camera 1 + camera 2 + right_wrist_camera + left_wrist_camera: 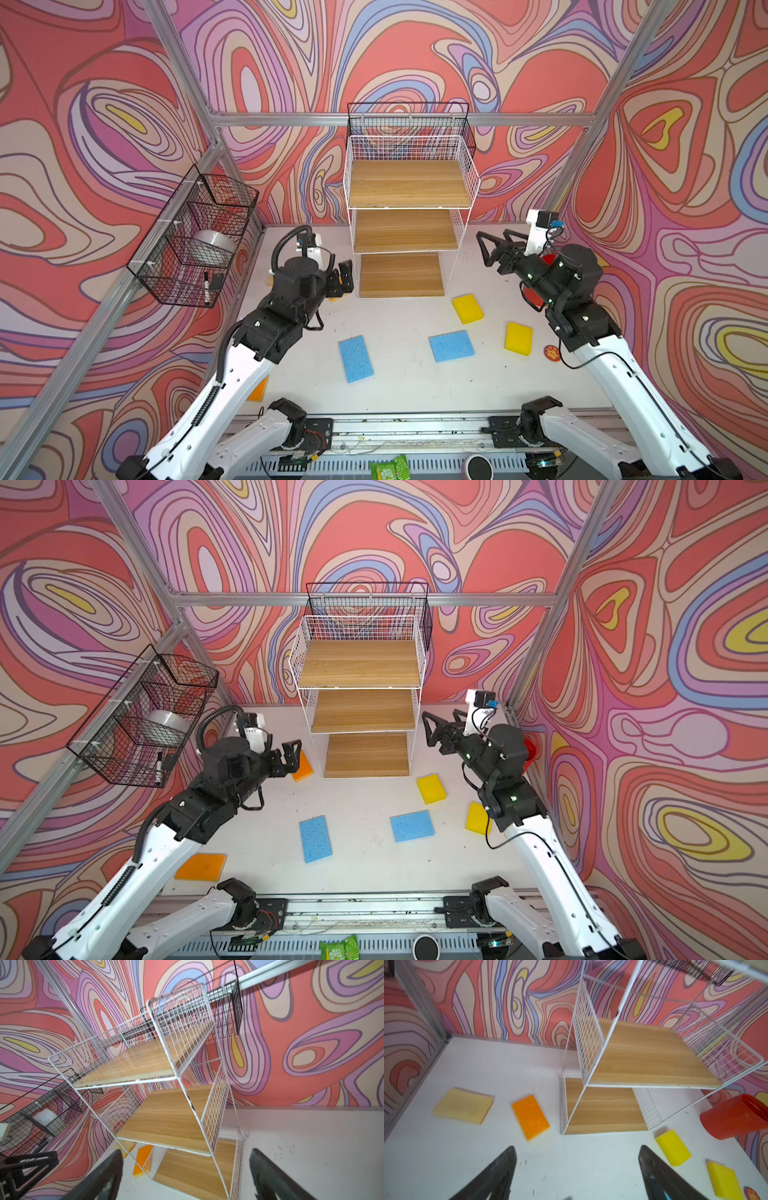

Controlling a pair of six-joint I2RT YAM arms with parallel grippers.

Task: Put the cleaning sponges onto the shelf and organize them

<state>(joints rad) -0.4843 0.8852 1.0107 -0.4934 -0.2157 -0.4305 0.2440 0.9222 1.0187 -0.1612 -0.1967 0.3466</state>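
The shelf (409,185) stands at the back middle, a white wire rack whose three wood tiers are bare. Flat on the table lie two blue sponges (355,358) (451,345) and two yellow sponges (468,308) (518,338). An orange sponge (302,766) and a tan-side-up sponge (464,1105) lie left of the shelf's foot. Another orange sponge (201,866) lies front left. My left gripper (338,282) hovers open and empty above the orange sponge by the shelf. Right of the shelf, my right gripper (493,239) is open and empty, facing the middle tier.
Black wire baskets (195,241) with a tape roll and a marker hang on the left wall. Another black basket (409,120) hangs behind the shelf's top. A red cup (735,1118) stands upright at the right wall, and a small round disc (551,352) lies near the right arm.
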